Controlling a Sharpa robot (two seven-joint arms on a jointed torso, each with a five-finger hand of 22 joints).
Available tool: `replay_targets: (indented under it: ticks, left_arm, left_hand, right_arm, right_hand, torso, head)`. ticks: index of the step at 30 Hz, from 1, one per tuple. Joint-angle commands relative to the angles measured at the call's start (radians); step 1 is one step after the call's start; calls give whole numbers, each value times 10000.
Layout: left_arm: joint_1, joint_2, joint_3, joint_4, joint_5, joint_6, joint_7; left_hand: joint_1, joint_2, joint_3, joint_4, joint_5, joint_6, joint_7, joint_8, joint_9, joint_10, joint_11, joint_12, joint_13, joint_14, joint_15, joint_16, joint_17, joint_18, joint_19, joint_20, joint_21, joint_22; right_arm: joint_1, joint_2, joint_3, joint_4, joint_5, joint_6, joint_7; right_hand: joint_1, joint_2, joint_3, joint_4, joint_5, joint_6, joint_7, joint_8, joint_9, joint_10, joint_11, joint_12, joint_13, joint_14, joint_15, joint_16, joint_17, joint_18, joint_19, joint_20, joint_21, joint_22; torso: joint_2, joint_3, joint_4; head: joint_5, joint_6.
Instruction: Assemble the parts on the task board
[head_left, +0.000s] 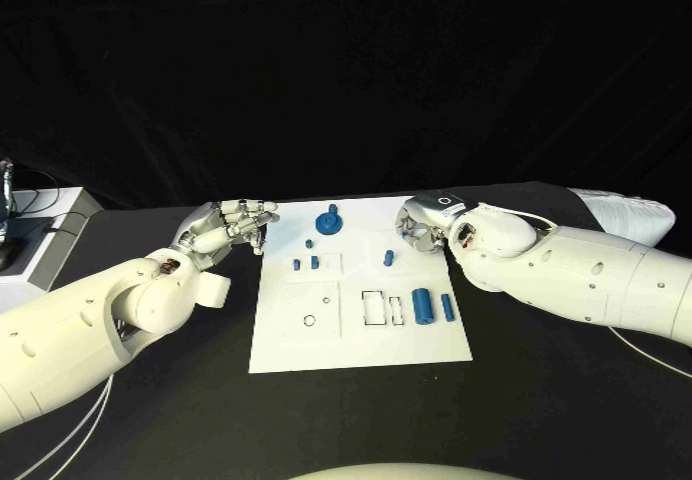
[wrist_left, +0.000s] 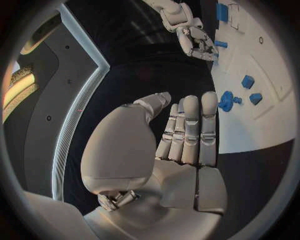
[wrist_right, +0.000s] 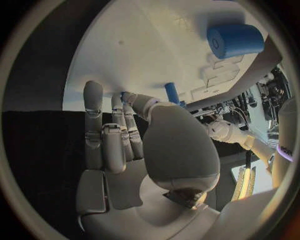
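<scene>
White task board (head_left: 361, 345) lies mid-table, its near edge bare. Beside its far left corner hovers the left hand (head_left: 228, 227), fingers loosely apart and holding nothing. Blue parts (head_left: 423, 306) are scattered over the board's middle and far half. At the far right corner sits the right hand (head_left: 428, 228), fingers curled and likely gripping something.

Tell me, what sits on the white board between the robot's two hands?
In the head view, between the left hand and right hand lies the task board's far end, with a round blue part and small blue pegs.
</scene>
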Motion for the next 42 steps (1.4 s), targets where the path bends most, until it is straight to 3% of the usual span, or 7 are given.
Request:
replay_targets:
  ticks: [1,14,23,32,36,39,42]
  left_arm:
    - [-4,6,9,-15,-37,79,12]
    - [-4,14,9,-121,-64,85,-70]
    - [-5,40,9,-70,-43,46,-52]
    - [-7,149,8,84,-283,2,-5]
    - [-27,201,11,168,-278,-23,19]
    - [-80,216,22,201,-152,-106,54]
    - [-98,243,25,177,-97,-130,45]
  left_hand:
    - [79,6,59,1,6,24,68,9,-15,-21,83,-42,-19,47,-14,40,14,-120,90,8,71,19]
    - [101,-28,94,-20,13,-113,131,-63,-64,-81,132,-101,-48,45,18,51,34,-127,80,25,127,70]
    - [96,-36,99,-18,12,-146,146,-80,-76,-102,147,-119,-56,42,28,52,38,-120,51,33,113,49]
    - [94,-38,100,-17,12,-149,150,-82,-78,-109,150,-124,-58,40,31,51,39,-118,41,35,107,41]
    - [88,-40,102,-12,11,-156,162,-85,-83,-129,161,-138,-65,34,39,49,41,-115,21,40,96,26]
    - [75,-47,103,-3,9,-181,187,-98,-92,-149,178,-152,-72,25,52,47,43,-116,11,49,102,34]
    - [78,-41,108,-3,10,-185,186,-99,-94,-150,179,-153,-72,24,54,46,44,-116,8,52,104,37]
  right_arm:
    - [13,-67,12,113,-55,-625,-77]
    - [340,-738,125,1015,494,-832,-17]
    - [404,-986,157,1986,938,-946,133]
    - [129,-688,114,2875,584,-908,204]
    - [-43,-378,61,2959,236,-1031,205]
    - [-252,-61,12,2917,25,-1095,203]
    - [-386,131,-36,2873,-43,-1092,242]
  right_hand:
    - [36,95,55,2,-35,49,-47,30,209,272,-223,21,-5,604,-92,64,26,17,3,-58,47,21]
    - [33,90,76,-7,-74,45,-46,47,231,271,-222,2,-9,611,-92,91,65,4,30,-62,105,92]
    - [37,86,86,-16,-83,44,-46,54,242,276,-224,-3,-10,614,-93,103,80,-2,41,-64,129,120]
    - [39,87,92,-19,-85,40,-43,56,246,277,-223,-7,-11,609,-93,86,47,2,35,-64,113,103]
    - [41,88,102,-24,-85,32,-38,57,252,273,-220,-15,-14,610,-93,91,50,1,35,-66,114,106]
    - [42,86,112,-29,-82,22,-33,58,259,269,-216,-23,-16,610,-92,92,49,4,30,-66,99,91]
    - [42,84,116,-31,-82,17,-29,59,262,267,-214,-27,-18,608,-91,88,38,9,21,-67,74,64]
  torso:
    - [-2,1,0]
    - [-2,-11,-15]
    - [-15,0,-40]
    - [-47,-42,29]
    - [-69,-58,14]
    - [-96,-76,29]
    - [-105,-63,64]
  head:
    - [11,9]
    - [51,25]
    - [252,4]
    - [523,-34]
    - [708,-32]
    - [760,-53]
    - [752,-93]
